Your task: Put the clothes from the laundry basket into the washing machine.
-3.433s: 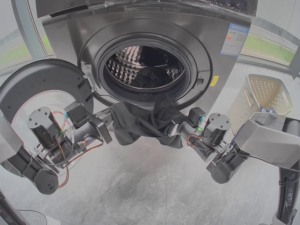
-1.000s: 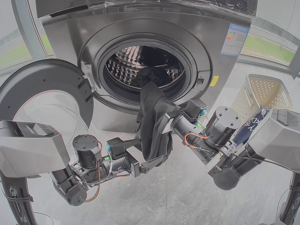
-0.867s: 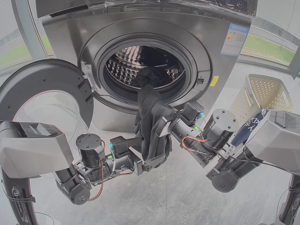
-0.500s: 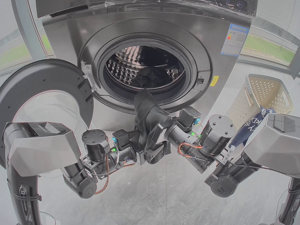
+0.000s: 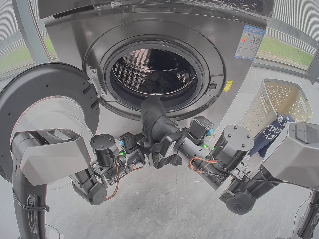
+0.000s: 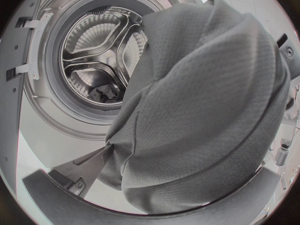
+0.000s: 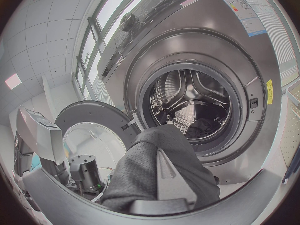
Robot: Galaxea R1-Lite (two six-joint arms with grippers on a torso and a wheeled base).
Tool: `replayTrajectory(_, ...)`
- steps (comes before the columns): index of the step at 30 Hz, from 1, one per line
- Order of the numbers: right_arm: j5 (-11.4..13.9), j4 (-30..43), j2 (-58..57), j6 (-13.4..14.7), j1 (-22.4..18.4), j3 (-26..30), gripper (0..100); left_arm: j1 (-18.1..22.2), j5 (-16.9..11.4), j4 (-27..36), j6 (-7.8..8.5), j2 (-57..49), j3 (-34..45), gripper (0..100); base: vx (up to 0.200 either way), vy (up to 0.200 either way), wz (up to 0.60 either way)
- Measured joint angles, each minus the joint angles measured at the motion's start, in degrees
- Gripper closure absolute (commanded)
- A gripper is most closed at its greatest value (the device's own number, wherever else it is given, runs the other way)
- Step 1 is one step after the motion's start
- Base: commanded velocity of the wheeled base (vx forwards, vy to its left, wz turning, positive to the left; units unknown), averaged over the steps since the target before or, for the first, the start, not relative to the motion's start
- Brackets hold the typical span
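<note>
You're midway: one dark piece [image 5: 161, 82] lies in the drum [image 5: 131, 73], your right fingers [image 7: 170, 178] pinch the black garment [image 5: 154, 117] just below the drum mouth, left fingers [image 6: 84, 161] open against its lower bunch, and a blue garment [image 5: 269, 132] waits in the laundry basket [image 5: 285, 83].

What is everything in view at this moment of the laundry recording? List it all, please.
washing machine: one, grey, front-loading, facing the robot.
door: one, dark grey with a clear window, swung open on the robot's left.
dark garment: one, black, lying inside the drum.
black garment: one, bunched between both tools, just below the opening.
laundry basket: one, beige, on the floor at the robot's right.
blue garment: one, blue with white print, at the basket, partly behind the right arm.
right tool: one, shut on the black garment.
left tool: one, against the black garment's lower part.
</note>
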Motion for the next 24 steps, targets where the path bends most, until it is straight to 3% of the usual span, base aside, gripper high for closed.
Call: replayTrajectory(24, -1.15, 0.04, 0.77, 0.12, -1.05, -0.54, 100, -1.26, 1.54, -0.13, -0.02, -0.63, 0.71, 0, 0.000, 0.000, 0.00)
